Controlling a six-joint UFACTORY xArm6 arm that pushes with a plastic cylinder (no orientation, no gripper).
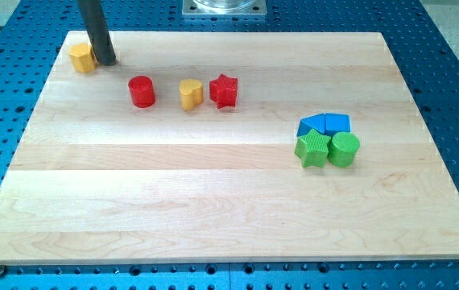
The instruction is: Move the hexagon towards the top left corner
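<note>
My tip rests on the wooden board near its top left corner; it is a bare rod end with no jaws, so it grasps nothing; the yellow hexagon lies just beside it on the view's left, seemingly touching. To the tip's right and a little lower stand the red cylinder, the yellow heart and the red star in a row; well apart to the right huddle two blue blocks, shapes unclear, the green star and the green cylinder.
</note>
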